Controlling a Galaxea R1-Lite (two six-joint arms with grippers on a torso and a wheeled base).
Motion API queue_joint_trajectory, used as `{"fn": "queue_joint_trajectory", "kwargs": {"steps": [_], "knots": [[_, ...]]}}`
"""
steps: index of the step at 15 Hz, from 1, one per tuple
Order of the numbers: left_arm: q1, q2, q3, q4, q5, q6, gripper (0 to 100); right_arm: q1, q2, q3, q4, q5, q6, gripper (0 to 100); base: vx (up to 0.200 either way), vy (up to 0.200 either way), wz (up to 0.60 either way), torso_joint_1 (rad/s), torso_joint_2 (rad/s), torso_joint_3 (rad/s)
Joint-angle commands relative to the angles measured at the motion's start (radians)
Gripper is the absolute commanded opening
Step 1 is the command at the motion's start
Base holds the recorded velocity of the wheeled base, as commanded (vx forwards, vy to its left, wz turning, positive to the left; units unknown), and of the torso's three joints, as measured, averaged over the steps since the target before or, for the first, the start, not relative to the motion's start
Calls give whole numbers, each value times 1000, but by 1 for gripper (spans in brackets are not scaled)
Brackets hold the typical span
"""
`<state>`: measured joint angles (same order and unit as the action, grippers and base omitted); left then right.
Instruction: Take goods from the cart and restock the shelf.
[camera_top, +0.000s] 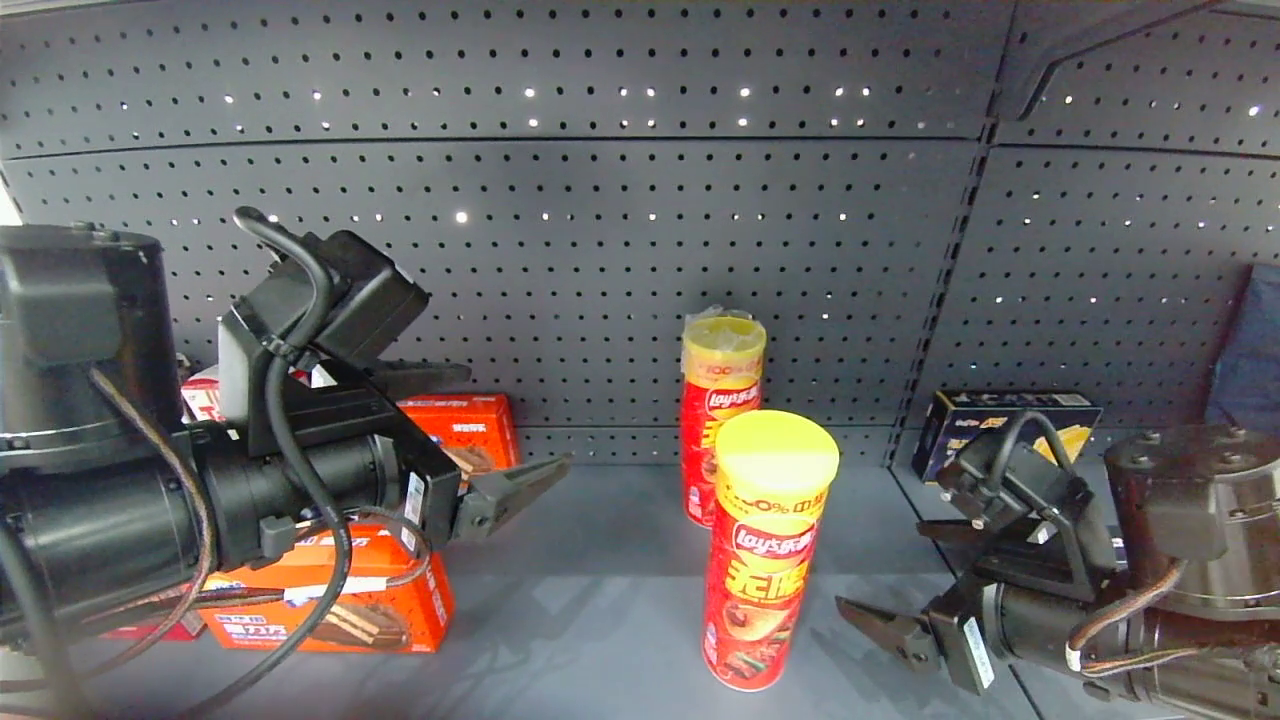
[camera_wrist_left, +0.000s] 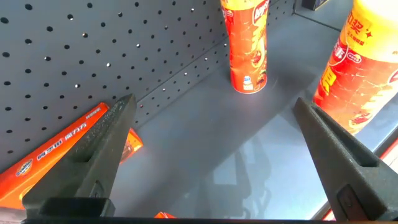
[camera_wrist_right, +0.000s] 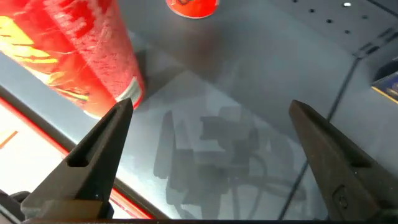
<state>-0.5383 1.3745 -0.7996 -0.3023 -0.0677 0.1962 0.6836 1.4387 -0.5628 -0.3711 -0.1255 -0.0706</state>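
Two red chip cans with yellow lids stand on the grey shelf (camera_top: 600, 600). The front can (camera_top: 768, 550) is near the shelf's front edge and the rear can (camera_top: 720, 420) stands behind it by the pegboard. My left gripper (camera_top: 515, 425) is open and empty, left of both cans, over bare shelf. In the left wrist view the left gripper (camera_wrist_left: 214, 106) faces the rear can (camera_wrist_left: 249, 46), with the front can (camera_wrist_left: 360, 68) off to one side. My right gripper (camera_top: 890, 570) is open and empty, just right of the front can. The right wrist view shows the gripper (camera_wrist_right: 211, 109) beside that can (camera_wrist_right: 74, 50).
Orange biscuit boxes lie at the shelf's left, one in front (camera_top: 335, 600) and one at the back (camera_top: 470, 430). A dark box (camera_top: 1010, 425) sits in the adjoining bay on the right. Bare shelf floor lies between the boxes and the cans.
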Motion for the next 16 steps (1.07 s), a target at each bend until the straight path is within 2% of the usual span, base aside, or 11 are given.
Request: {"fn": "queue_joint_trajectory", "kwargs": {"steps": [1,16], "knots": [[1,2,0,-1,0,0,100,20,26,-11,0,-2,0,100,0,0,0,0,0,0],[31,6,-1,-24,-4,0,100,48,114,-60,-3,-14,-1,100,0,0,0,0,0,0]]}}
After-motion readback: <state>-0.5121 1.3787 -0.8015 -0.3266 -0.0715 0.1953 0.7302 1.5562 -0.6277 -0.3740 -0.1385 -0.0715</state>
